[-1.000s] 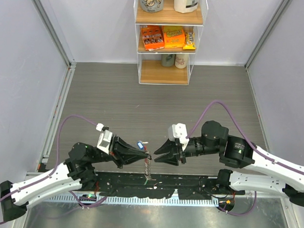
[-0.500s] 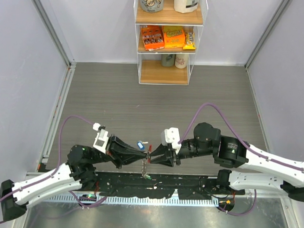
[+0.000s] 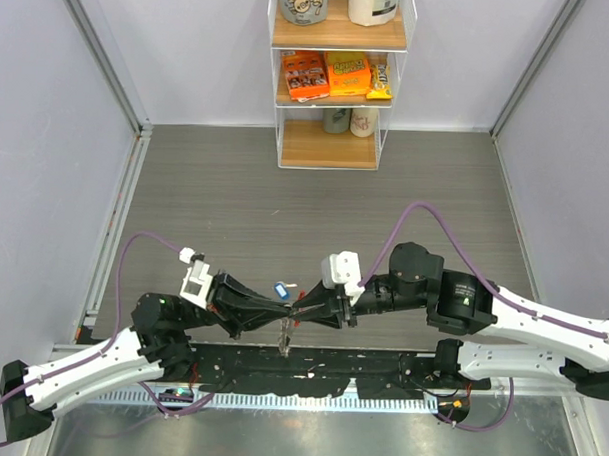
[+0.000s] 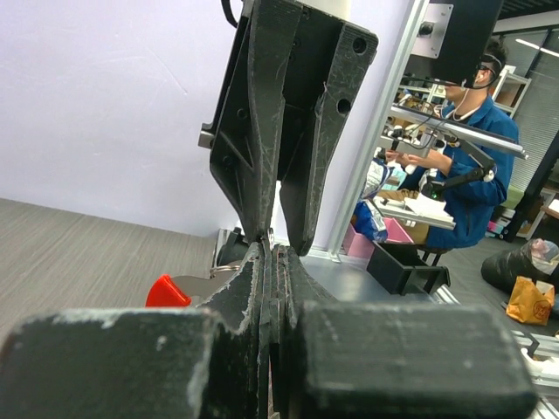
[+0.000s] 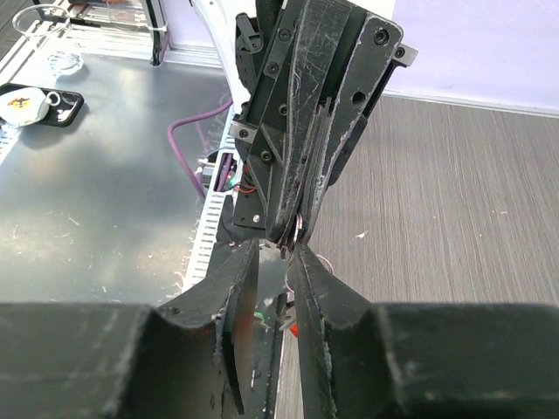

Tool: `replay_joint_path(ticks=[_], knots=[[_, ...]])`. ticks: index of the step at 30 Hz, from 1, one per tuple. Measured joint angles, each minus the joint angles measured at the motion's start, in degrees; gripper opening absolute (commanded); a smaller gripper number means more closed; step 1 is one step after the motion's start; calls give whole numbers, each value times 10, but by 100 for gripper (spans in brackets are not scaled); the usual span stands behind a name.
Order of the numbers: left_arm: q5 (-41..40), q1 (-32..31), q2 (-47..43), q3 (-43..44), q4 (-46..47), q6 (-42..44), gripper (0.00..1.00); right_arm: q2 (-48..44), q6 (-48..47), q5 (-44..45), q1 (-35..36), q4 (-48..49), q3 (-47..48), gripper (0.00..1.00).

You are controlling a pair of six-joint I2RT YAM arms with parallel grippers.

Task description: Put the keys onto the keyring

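With left fingers (image 4: 240,284) pinched shut on the keyring (image 3: 285,334), I needed my barely parted right fingers (image 5: 231,284) to close squarely on it.

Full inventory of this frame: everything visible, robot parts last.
table: 1, grey wood-grain, under everything
shelf unit: 1, white frame with wooden shelves, far edge centre
containers: 2, pale, top shelf
snack packs: 3, orange and yellow, middle shelf
mugs: 2, pale, lower shelf
black mat: 1, black, near edge between the arm bases
blue key: 1, blue head, just beyond the claw tips
keyring: 1, silvery chain with red, hanging below the claw tips
cables: 2, purple, one looping off each arm
left claw: 1, black, shut on the keyring
right claw: 1, black, tip to tip with the left; grip unclear
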Motion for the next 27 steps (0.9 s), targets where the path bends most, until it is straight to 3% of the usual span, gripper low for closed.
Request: replay_joint_path(ticks=[11,27], knots=[[-7,-4,-9,-1,17,-10,0,11,-3,6,8,1,2,20],[-10,-12,-9,-1,29,-11,0,11,-4,14,18,18,2,21]])
